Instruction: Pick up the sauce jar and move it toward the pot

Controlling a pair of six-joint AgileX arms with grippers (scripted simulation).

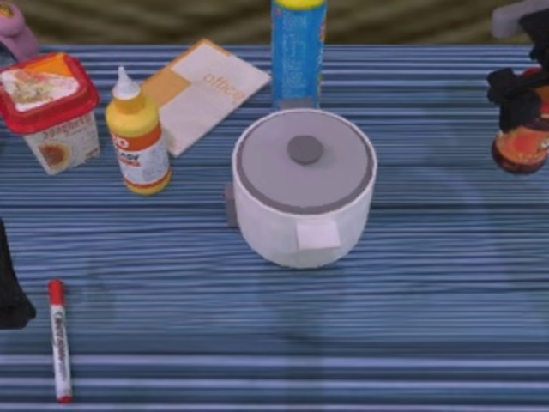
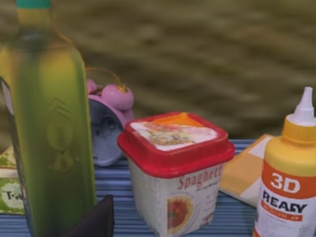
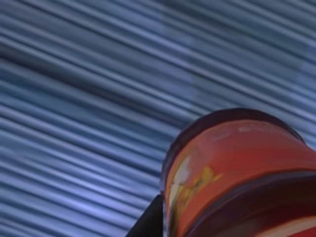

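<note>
Jar (image 3: 237,173) fills the lower right of the right wrist view, gripped by the right hand (image 1: 520,103) at the bench's (image 1: 412,326) right edge (pot (image 1: 304,189) mid-bench, well apart); left hand parked left.

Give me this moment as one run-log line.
right gripper: at table's right edge, on the sauce jar | jar: apart from the mid-table pot | left arm: parked at left edge
</note>
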